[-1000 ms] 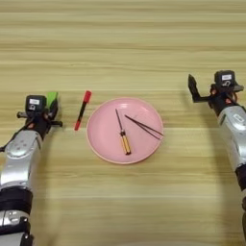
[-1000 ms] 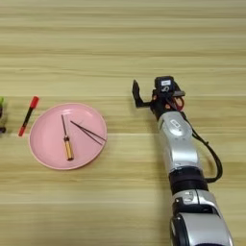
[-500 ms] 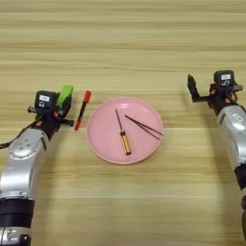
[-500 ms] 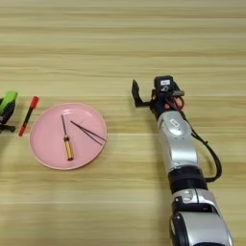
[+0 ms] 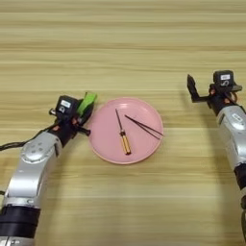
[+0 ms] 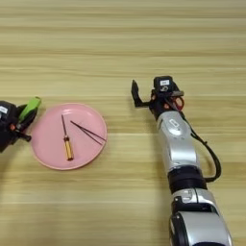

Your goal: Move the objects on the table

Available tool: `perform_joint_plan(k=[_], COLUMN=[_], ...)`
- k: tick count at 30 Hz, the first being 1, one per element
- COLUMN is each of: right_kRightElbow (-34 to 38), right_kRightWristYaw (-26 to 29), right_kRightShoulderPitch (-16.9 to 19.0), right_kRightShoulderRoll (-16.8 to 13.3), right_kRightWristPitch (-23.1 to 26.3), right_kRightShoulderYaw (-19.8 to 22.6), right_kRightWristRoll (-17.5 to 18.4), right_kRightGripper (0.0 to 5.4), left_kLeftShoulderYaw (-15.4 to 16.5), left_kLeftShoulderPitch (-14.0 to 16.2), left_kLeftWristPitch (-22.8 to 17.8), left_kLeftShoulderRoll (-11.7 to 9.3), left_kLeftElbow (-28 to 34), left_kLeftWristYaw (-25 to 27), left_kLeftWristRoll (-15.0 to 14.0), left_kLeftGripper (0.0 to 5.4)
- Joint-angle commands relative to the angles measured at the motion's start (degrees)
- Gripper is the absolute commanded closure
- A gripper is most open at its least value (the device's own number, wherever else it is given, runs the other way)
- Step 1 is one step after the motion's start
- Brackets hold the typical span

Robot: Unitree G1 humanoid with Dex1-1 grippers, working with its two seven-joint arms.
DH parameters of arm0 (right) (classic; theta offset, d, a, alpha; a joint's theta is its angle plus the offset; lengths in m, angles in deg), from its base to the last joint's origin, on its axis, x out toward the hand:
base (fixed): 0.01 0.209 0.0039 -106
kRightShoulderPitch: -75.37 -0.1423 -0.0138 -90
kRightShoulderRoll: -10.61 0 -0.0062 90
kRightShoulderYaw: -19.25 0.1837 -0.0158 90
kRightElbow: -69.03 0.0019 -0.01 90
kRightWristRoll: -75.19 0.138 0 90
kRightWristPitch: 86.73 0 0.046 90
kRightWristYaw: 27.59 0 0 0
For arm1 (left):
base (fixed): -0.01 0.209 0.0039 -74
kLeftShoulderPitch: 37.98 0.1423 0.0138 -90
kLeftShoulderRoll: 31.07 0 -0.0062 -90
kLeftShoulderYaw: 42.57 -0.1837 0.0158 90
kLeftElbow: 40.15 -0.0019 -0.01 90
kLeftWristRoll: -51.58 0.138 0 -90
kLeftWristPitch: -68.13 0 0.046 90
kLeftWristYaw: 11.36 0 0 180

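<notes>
Beside the pink plate [image 5: 144, 149], the left hand [image 5: 80, 114] grips a green block [image 5: 87, 102]; loosely pinched, it could slip onto the rim.

Right hand [image 5: 202, 91] idles, open and empty.

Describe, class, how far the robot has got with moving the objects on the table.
Done: the tweezers and a small screwdriver lie in the pink plate. In hand: the left gripper holds the green block at the plate's left rim. The red marker is out of sight. The right gripper waits apart.
</notes>
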Motion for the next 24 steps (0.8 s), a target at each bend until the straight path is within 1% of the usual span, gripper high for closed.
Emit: perform_joint_plan(k=[1, 6, 17, 22, 23, 24], right_kRightElbow=[-0.4, -0.4, -0.5, -0.5, -0.4, -0.4], right_kRightWristYaw=[-0.5, -0.5, -0.6, -0.6, -0.6, -0.6], right_kRightShoulderPitch=[-1.1, -1.0, -1.0, -1.0, -0.9, -0.9], right_kRightShoulderRoll=[0.3, 0.3, 0.2, 0.2, 0.2, 0.2], right_kRightWristPitch=[-0.4, -0.4, -0.5, -0.5, -0.5, -0.4], right_kRightShoulderYaw=[0.0, 0.0, 0.1, 0.1, 0.1, 0.1], right_kRightWristRoll=[0.0, 0.0, 0.1, 0.1, 0.1, 0.1], right_kRightGripper=[0.00, 0.00, 0.00, 0.00, 0.00, 0.00], left_kLeftShoulderYaw=[-1.1, -3.1, -5.4, -6.1, -6.2, -6.3], left_kLeftShoulderPitch=[0.8, 1.1, 1.1, 1.0, 1.1, 1.1], left_kLeftWristPitch=[-1.8, -2.7, -3.6, -3.7, -3.8, -3.9], left_kLeftShoulderRoll=[-0.2, 1.2, 1.9, 1.6, 1.5, 1.5], left_kLeftElbow=[1.4, 2.2, 1.2, 1.1, 1.0, 0.8], left_kLeftWristYaw=[0.5, 0.8, 0.6, 0.9, 0.8, 0.7], left_kLeftWristRoll=[0.5, 0.2, 1.7, 2.5, 2.7, 2.9], left_kLeftGripper=[4.08, 4.08, 4.08, 4.08, 3.69, 3.61])
